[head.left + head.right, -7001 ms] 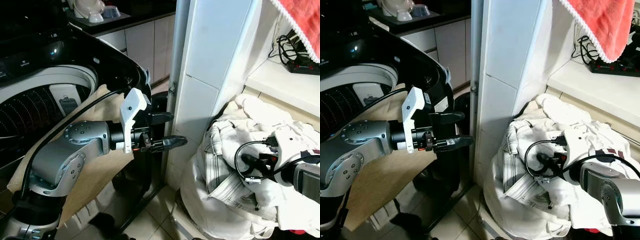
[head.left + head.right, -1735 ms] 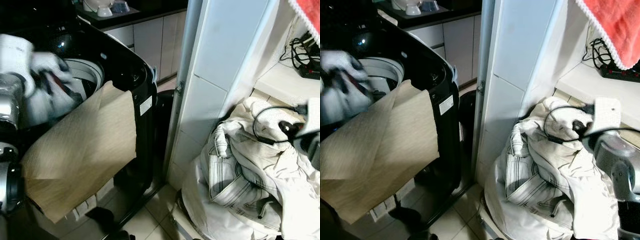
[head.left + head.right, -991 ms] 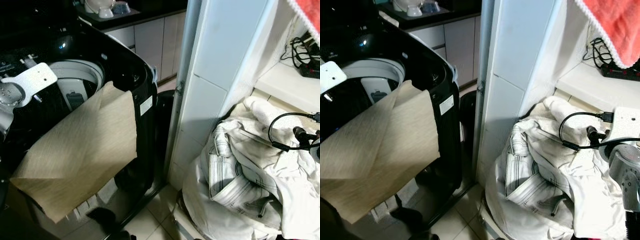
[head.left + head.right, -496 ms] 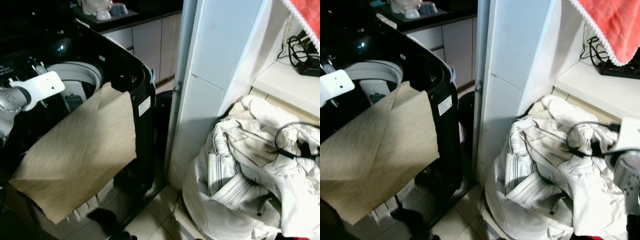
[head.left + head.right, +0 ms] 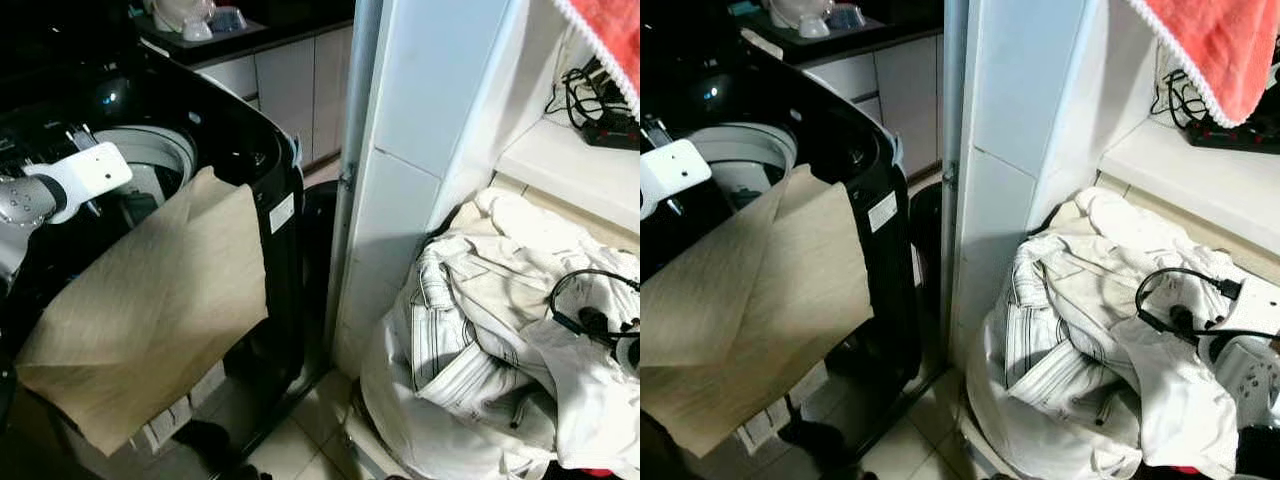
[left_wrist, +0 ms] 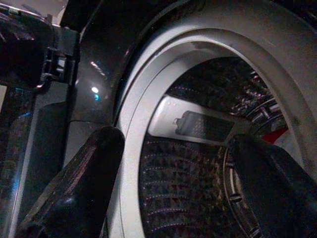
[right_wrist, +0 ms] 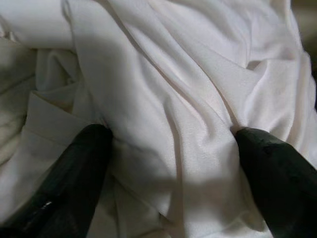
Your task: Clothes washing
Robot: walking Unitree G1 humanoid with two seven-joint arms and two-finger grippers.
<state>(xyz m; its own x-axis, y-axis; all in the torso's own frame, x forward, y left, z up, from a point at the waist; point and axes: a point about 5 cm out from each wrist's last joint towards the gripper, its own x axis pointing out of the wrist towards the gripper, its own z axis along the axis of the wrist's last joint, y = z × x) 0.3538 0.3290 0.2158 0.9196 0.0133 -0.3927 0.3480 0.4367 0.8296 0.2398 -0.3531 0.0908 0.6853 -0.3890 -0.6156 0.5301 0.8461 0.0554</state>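
The black top-loading washing machine stands open on the left, with its grey drum showing. My left gripper hangs open over the drum mouth with nothing between its fingers; its white wrist bracket is at the left edge. A bit of red lies deep in the drum. A heap of white clothes lies low on the right. My right gripper is open, and both fingertips press into white cloth. Its cabled wrist sits on the heap.
A tan cloth drapes over the machine's front. A white tiled pillar stands between the machine and the heap. On the ledge behind are a power strip with cables and a red towel hanging above. Cupboards stand at the back, with tiled floor below.
A white garment blurred at my left arm 1.7 s ago is gone from it. The left arm is now over the drum. My right wrist has sunk lower onto the heap.
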